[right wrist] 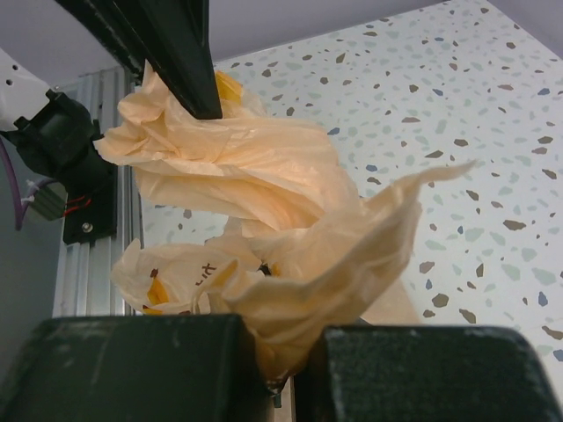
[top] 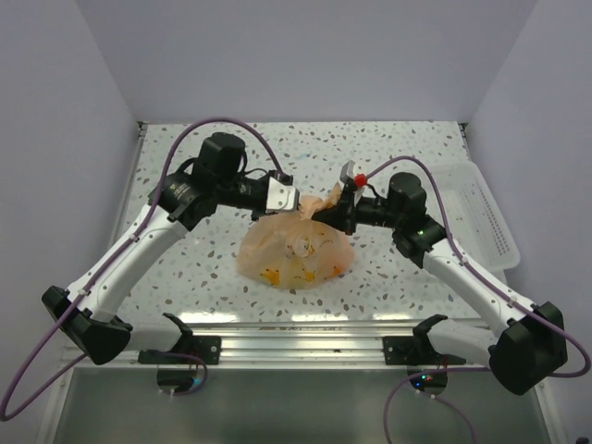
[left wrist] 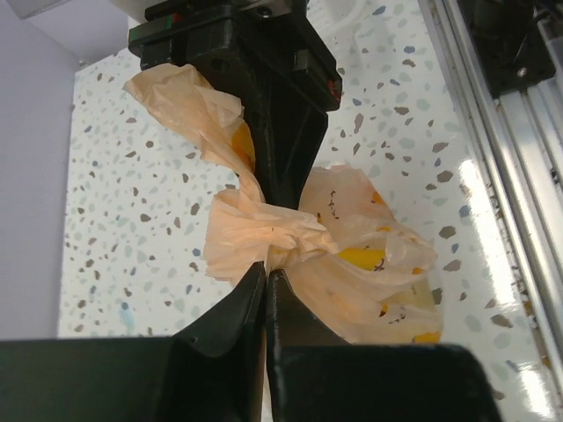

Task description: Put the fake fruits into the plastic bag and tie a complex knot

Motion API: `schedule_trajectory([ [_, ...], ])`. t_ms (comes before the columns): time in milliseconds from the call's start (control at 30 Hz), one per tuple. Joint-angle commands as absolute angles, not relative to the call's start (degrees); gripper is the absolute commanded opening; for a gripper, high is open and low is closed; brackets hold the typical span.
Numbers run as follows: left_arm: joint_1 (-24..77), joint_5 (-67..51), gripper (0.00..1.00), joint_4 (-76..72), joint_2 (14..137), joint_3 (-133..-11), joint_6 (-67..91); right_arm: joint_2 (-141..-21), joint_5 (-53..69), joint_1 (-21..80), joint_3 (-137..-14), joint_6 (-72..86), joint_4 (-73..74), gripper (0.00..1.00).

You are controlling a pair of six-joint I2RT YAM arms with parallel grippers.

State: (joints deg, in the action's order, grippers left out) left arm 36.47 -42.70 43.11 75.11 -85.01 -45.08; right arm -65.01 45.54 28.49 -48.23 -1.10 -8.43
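Note:
The peach-orange plastic bag (top: 296,252) lies mid-table, and yellow fake fruits (top: 273,274) show through its film. My left gripper (top: 294,205) hangs over the bag's top, its jaws pressed together on a bunched handle (left wrist: 264,236). My right gripper (top: 326,215) faces it from the right, shut on the other handle (right wrist: 308,281). Between them the handles are twisted into a loose knot (left wrist: 250,192). In the left wrist view the left gripper (left wrist: 266,269) pinches the plastic, and a yellow fruit (left wrist: 362,257) sits inside the bag. The right gripper (right wrist: 295,360) holds a crumpled wad of film.
A white plastic tray (top: 486,217) stands at the table's right edge. The aluminium rail (top: 296,338) with both arm bases runs along the near edge. White walls close in the left, right and back. The two grippers' fingers are almost touching above the bag.

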Motion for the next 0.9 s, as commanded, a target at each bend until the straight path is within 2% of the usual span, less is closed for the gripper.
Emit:
schedule_trajectory([
  [0,36.8,-43.7,0.0,41.8,74.7,-87.3,-45.5,-65.1,44.8,28.8,-47.9,-1.7,-10.7,0.0],
  [167,37.7,-50.4,0.0,43.8,75.7,-88.0,-41.2,-65.5,41.6,29.0,-47.7,-0.4,-12.3,0.0],
  [267,41.2,-48.9,0.0,46.0,76.2,-85.2,-40.8,-65.3,39.4,29.4,-47.1,1.3,-13.6,0.0],
  [467,45.8,-38.6,0.0,38.2,76.6,-73.8,-36.2,-64.3,38.2,29.7,-46.8,2.7,-14.1,0.0],
  [600,47.0,-27.4,0.0,32.9,77.6,-68.4,-35.4,-63.7,38.2,29.7,-46.7,3.4,-14.1,0.0],
  [700,47.6,-19.5,0.0,30.6,79.1,-67.2,-34.6,-63.0,38.6,29.6,-46.7,4.4,-14.0,0.0],
  [867,47.6,-12.8,0.0,29.2,79.7,-65.5,-35.6,-61.5,39.2,29.5,-46.1,3.9,-12.4,0.0],
])
